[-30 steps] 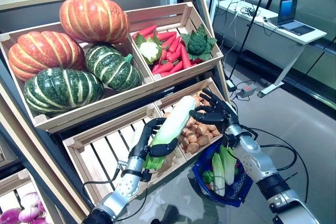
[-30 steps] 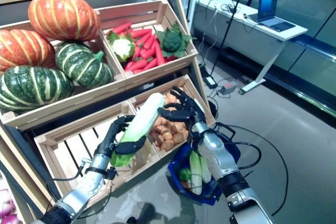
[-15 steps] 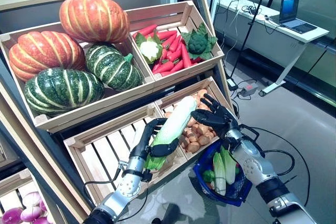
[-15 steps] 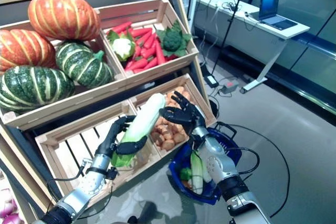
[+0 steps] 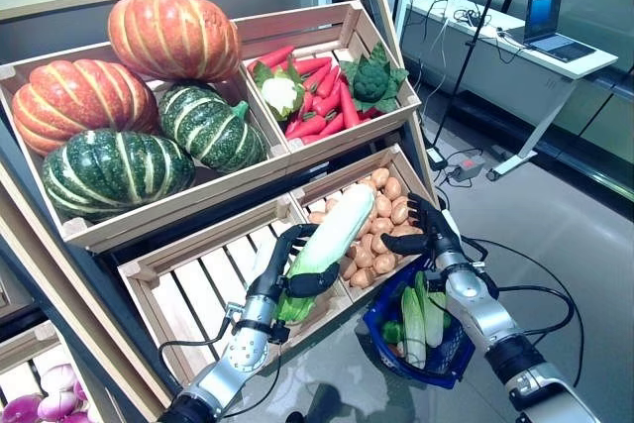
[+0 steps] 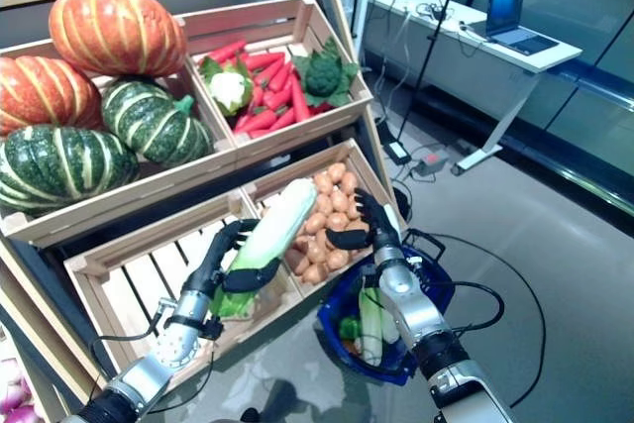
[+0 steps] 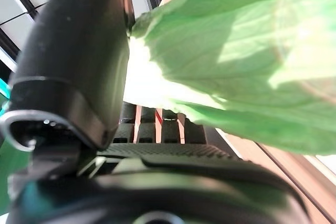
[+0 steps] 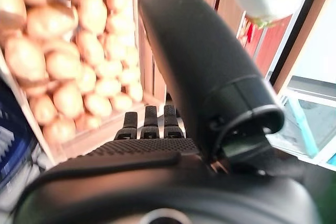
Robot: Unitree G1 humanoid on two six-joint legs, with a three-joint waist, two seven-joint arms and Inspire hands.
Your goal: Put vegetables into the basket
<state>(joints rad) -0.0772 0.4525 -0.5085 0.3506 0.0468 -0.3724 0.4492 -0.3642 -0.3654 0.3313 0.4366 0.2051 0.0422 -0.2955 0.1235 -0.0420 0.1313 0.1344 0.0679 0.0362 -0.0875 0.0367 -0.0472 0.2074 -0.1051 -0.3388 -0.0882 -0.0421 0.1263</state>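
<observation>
A long pale-green cabbage (image 5: 328, 238) is held slanted above the lower crates, with my left hand (image 5: 281, 266) shut round its leafy lower end; its green leaves (image 7: 236, 51) fill the left wrist view. My right hand (image 5: 428, 235) hovers open just right of the cabbage's white tip, by the front corner of the potato crate (image 5: 376, 235), touching nothing. Its thumb (image 8: 205, 77) sticks out over the potatoes (image 8: 52, 66). Below that hand a blue basket (image 5: 436, 377) stands on the floor, holding two similar pale-green vegetables (image 5: 418, 312).
The wooden rack holds pumpkins and squashes (image 5: 129, 96) upper left, and carrots, a cauliflower and broccoli (image 5: 327, 91) upper right. A bare slatted crate (image 5: 188, 289) lies under my left arm. Purple onions (image 5: 40, 393) show lower left. A desk with a laptop (image 5: 545, 32) stands far right.
My right hand has drawn back from the cabbage's tip, down and to the right toward the basket, uncovering the potatoes. The left hand still holds the cabbage in much the same place.
</observation>
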